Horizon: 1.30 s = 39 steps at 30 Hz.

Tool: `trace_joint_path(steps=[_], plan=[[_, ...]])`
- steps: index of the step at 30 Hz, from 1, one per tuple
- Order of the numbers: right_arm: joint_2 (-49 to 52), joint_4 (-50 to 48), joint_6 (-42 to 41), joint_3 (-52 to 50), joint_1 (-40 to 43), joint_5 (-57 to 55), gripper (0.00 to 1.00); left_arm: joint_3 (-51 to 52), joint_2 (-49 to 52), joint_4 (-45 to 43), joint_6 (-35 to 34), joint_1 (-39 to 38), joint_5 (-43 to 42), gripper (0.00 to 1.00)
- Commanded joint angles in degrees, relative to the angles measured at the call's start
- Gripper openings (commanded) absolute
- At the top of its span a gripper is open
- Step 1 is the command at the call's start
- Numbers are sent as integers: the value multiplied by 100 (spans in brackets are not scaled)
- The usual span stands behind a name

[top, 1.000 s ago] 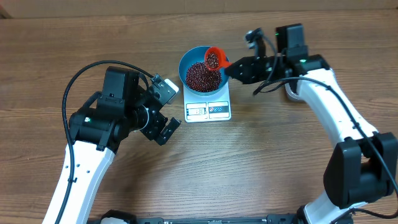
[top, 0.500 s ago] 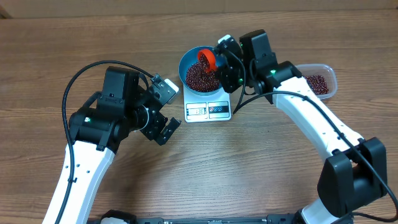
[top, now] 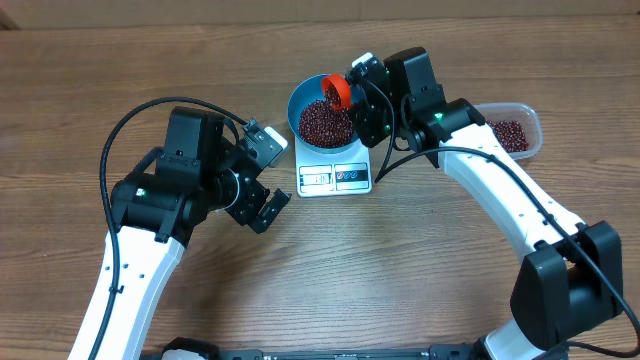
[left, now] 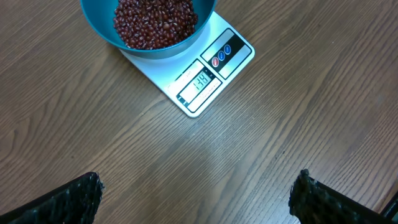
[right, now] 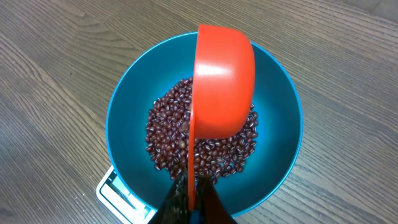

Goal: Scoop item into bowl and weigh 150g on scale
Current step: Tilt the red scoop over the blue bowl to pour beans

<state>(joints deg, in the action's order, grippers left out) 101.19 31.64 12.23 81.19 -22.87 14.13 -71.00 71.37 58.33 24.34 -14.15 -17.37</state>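
Overhead: the bowl point(top: 299, 97) of beans point(top: 322, 125) sits on the scale point(top: 335, 178), display edge at 6 o'clock; a tub point(top: 533, 130) at 3 o'clock holds more. Left wrist: the left gripper point(left: 198, 186) is spread wide and empty. Right wrist: the right gripper point(right: 189, 199) clamps the scoop point(right: 224, 87), whose handle runs 6-to-12, tipped over the beans.

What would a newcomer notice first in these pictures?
The bright red scoop stands out most. It is tipped over above the blue bowl of dark beans, and the right gripper clamps its handle. Next, the bowl sits on a small white scale mid-table, while the left gripper hangs open and empty nearby.
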Motion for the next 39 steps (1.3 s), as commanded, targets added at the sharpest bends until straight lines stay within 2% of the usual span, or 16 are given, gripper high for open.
trace_joint_path(steps=[1,8,13,19,39], plan=[[-229,-31,-44,31,15,-11,4,-149,26,-4,4,-11,-4,100],[-229,-57,-37,31,15,4,4,-149,26,-4,4,-11,-4,100],[-229,-184,323,31,11,-420,4,-149,26,-4,4,-11,-4,100],[-229,-321,428,31,-37,-282,4,-149,26,-4,4,-11,-4,100],[-227,-470,256,31,-26,-597,4,-149,26,-4,4,-11,-4,100]])
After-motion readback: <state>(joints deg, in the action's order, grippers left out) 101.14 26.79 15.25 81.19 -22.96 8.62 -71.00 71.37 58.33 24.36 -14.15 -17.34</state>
